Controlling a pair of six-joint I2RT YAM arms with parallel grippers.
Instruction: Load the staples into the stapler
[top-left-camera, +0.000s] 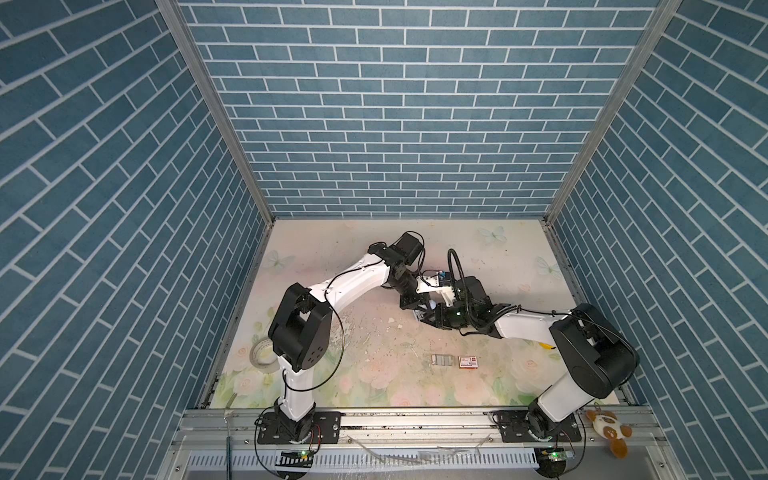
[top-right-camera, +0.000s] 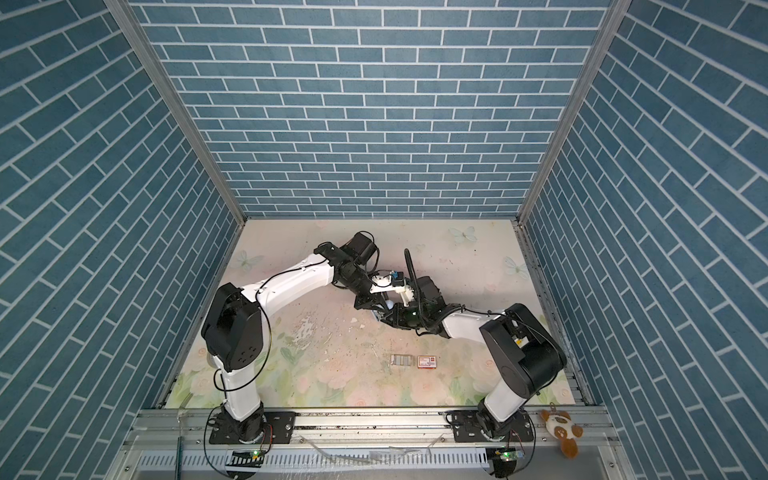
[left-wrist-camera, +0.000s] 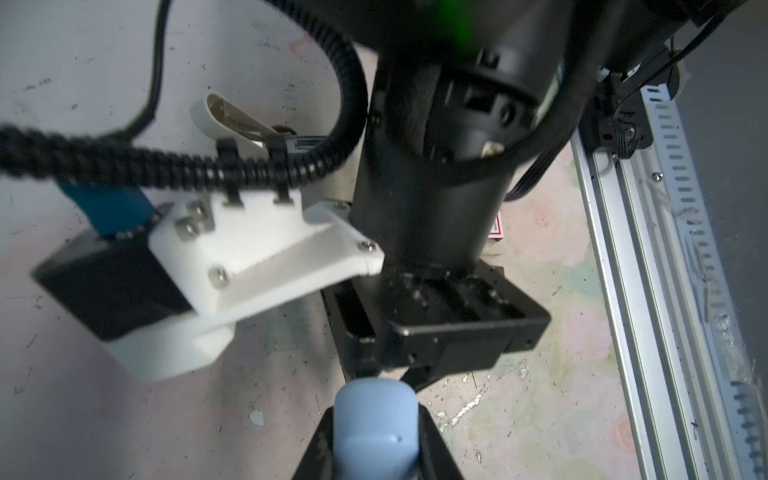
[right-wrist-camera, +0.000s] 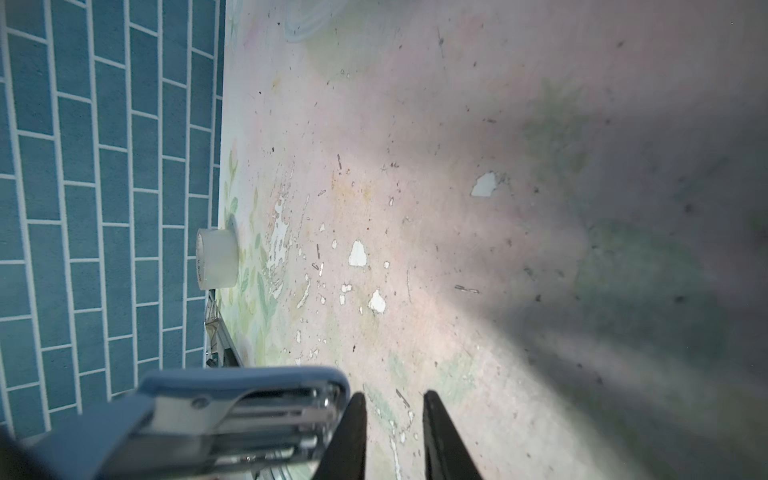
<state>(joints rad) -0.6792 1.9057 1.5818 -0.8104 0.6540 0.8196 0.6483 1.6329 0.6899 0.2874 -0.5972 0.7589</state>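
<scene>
Noting the left gripper (left-wrist-camera: 376, 457) clamped on the pale blue stapler (left-wrist-camera: 374, 411), the right gripper (right-wrist-camera: 394, 409) parted and empty just beside it, and the staples (top-left-camera: 441, 360) lying well apart from both, I judge a sideways nudge could twist the stapler loose.

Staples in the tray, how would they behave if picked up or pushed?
Probably stiff and light: the staples show as short grey metal strips. They fill a small open tray lying flat, so a push likely slides it whole; tilting could spill them.
</scene>
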